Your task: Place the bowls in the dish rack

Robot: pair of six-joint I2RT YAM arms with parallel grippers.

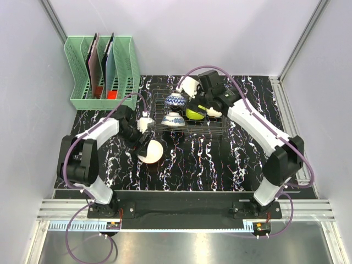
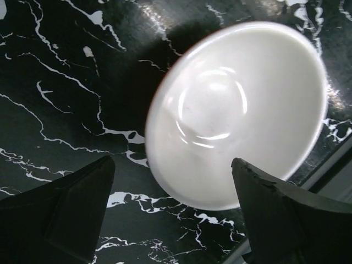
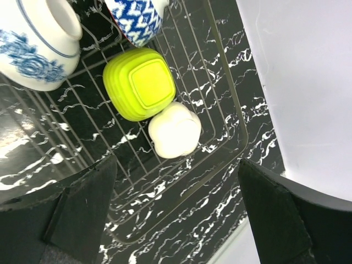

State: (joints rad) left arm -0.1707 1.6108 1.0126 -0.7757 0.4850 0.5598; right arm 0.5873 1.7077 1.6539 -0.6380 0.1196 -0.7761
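Hovering with left gripper (image 2: 171,165) spread wide over a white round bowl (image 2: 236,110) on the black marbled tabletop (image 2: 55,82), right gripper (image 3: 177,162) likewise wide above the dark wire dish rack (image 1: 212,124) containing an upturned lime-green bowl (image 3: 140,82) beside two blue-patterned white bowls (image 3: 33,52).

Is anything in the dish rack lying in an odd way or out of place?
The lime green bowl lies base up in the dish rack. A small white lobed object rests against it; I cannot tell what it is.
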